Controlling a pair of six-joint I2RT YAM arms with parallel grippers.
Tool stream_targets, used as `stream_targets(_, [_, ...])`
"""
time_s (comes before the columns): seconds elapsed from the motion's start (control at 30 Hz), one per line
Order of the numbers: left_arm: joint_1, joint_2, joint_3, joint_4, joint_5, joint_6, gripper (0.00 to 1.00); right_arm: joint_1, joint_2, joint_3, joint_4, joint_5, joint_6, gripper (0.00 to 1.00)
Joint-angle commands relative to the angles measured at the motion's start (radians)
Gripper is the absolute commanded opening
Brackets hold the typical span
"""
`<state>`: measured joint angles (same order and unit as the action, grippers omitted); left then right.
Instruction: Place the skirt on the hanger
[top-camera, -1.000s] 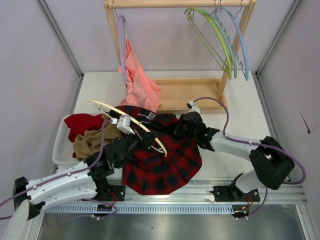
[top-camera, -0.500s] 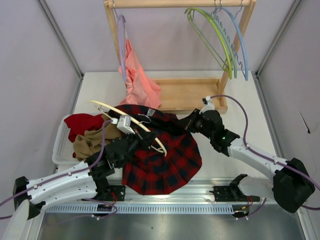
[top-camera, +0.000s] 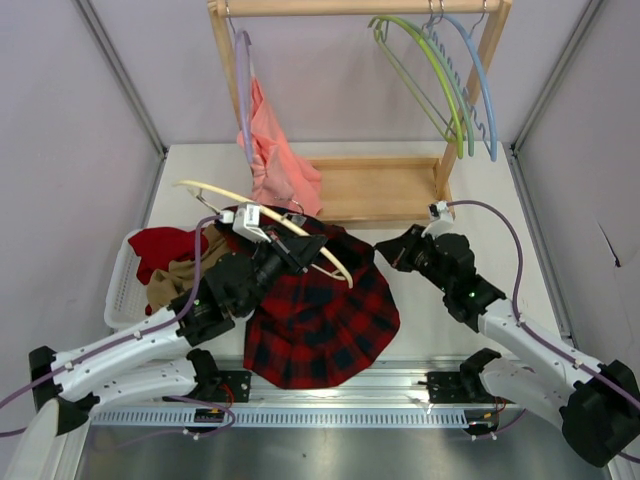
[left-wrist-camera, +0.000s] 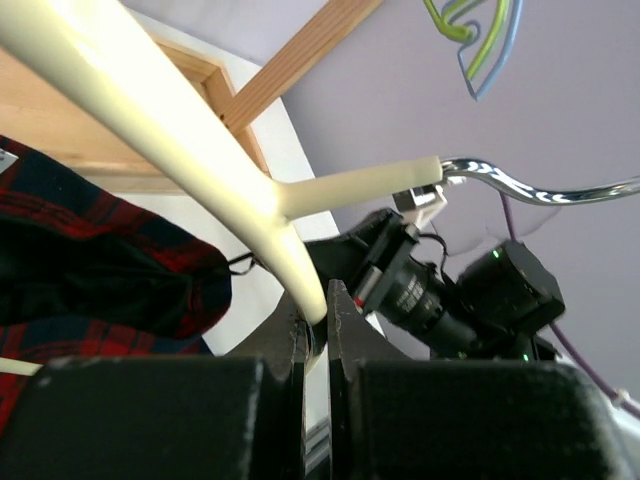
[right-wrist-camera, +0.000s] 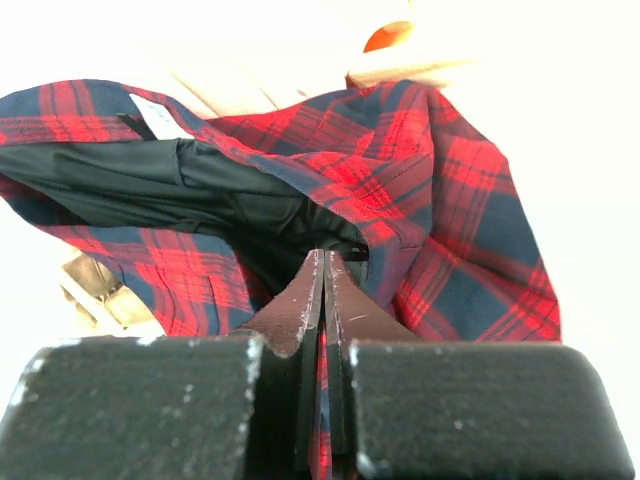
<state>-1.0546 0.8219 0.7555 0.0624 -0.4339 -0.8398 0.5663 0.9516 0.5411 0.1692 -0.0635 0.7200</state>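
Since both of my pincers are closed, the work rests on what they pinch. My left gripper (left-wrist-camera: 315, 310) is clamped on one arm of the thin cream curved plastic hanger (top-camera: 210, 190), close to where its neck and small metal hook branch off. My right gripper (right-wrist-camera: 322, 265) is pressed fully together with a sliver of plaid in the seam, so I judge it has a pinch of the red and black tartan flared fabric skirt (top-camera: 320, 325) at its open waist edge. The skirt lies spread on the table just in front of the pale wooden clothes rack (top-camera: 380, 190). Its upper edge is drawn up toward the rack's base, and the hanger is raised over that edge on the rack's left-hand side. I expect the skirt to be light, soft and floppy. It will sag and fold wherever I am not holding it, and its dark lining (right-wrist-camera: 200, 190) looks smooth enough to slip. The waistband is the firmest place to take hold, kept taut so the opening gapes. The hanger is stiff and light but smooth, so it may twist in my grip if the cloth drags on it.
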Motion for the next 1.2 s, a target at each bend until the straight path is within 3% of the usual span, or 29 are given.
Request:
stream_targets(0.0, [0.044,0.043,0.061,0.114,0.004,0.025,0.00,-0.009,-0.039,-0.004,0.049,-0.024,-0.050,0.00])
stream_targets(0.33, [0.082,0.114,0.050,0.301,-0.005,-0.021,0.00,-0.008,-0.013,-0.013,0.156,-0.090,-0.027,0.00])
stream_targets(0.8, [0.133,0.212,0.056,0.525,0.066,-0.041,0.00,-0.009,-0.043,-0.023,0.136,-0.094,-0.054,0.00])
stream_targets(1.17, [0.157,0.255,-0.022,0.720,0.283,-0.001,0.00,-0.031,-0.065,-0.021,0.164,-0.137,-0.059,0.00])
